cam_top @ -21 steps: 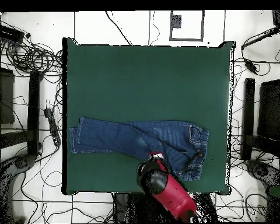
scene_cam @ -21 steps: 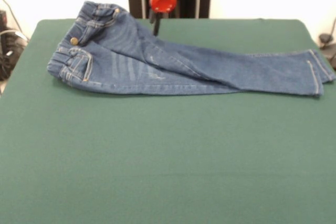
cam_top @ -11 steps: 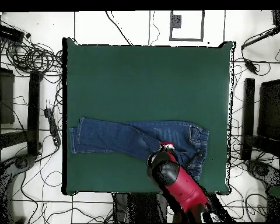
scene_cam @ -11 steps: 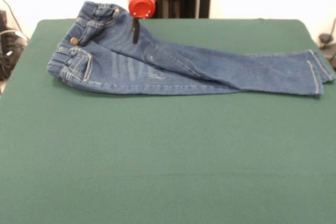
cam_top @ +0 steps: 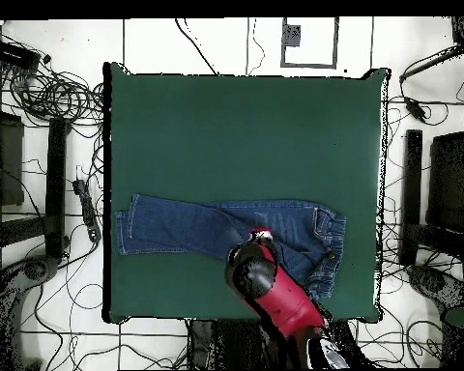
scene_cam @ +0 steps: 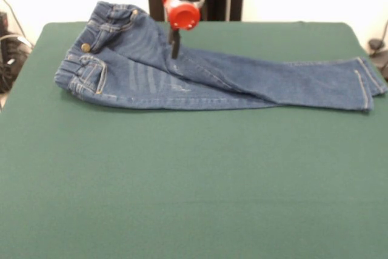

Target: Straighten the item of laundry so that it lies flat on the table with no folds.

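The item of laundry [scene_cam: 206,77], a small pair of blue jeans, lies across the far part of the green table [scene_cam: 182,180]. Its waist is bunched at the left and its legs run to the right, one leg lapped over the other. In the overhead view the jeans [cam_top: 192,224] lie near the table's [cam_top: 246,135] lower edge, waist to the right. My gripper [scene_cam: 174,45] hangs under its red hub over the upper thigh, right of the waistband, its tips several centimetres above the denim. It looks shut with nothing in it. Seen from overhead, the gripper [cam_top: 262,236] is above the crotch area.
The red arm [cam_top: 279,295] reaches in over the table's lower edge in the overhead view. Cables and stands [cam_top: 52,97] crowd the floor around the table. The jeans' hems [scene_cam: 370,83] lie close to the table's right edge in the front view.
In the front view the gripper has swung from over the waist-side thigh back to the right and sits about as high as before. The jeans have not moved.
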You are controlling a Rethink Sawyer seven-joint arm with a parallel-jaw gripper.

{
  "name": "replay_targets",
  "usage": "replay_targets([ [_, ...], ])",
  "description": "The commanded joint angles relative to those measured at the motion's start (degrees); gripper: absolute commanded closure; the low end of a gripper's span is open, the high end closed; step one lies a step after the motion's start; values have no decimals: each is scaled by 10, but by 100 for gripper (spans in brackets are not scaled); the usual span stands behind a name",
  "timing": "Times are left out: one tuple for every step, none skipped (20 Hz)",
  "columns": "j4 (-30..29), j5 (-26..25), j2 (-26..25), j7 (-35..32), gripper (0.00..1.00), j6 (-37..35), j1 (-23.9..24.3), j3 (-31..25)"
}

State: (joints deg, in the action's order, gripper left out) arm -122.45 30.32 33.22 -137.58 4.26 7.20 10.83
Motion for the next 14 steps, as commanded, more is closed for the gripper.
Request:
replay_targets([
  [-26, 81, -30, -175, 0, -41, -59, -34],
  [-35, 81, -29, -173, 0, -38, -60, -38],
  [-48, 76, -29, -175, 0, -24, -49, -52],
  [-57, 70, -32, -175, 0, -11, -42, -60],
  [-70, 57, -36, -181, 0, 12, -24, -79],
  [-77, 45, -43, -188, 0, 33, -14, -89],
  [-83, 33, -50, -194, 0, 54, -4, -99],
  [-88, 21, -57, -198, 0, 73, 7, -106],
  [-92, 10, -63, -203, 0, 90, 15, -112],
  [-96, 1, -66, -205, 0, 102, 23, -115],
  [-100, -6, -65, -205, 0, 110, 27, -115],
  [-103, -12, -65, -206, 0, 118, 32, -115],
  [-105, -16, -63, -201, 0, 120, 34, -111],
  [-106, -18, -62, -197, 0, 120, 36, -109],
])
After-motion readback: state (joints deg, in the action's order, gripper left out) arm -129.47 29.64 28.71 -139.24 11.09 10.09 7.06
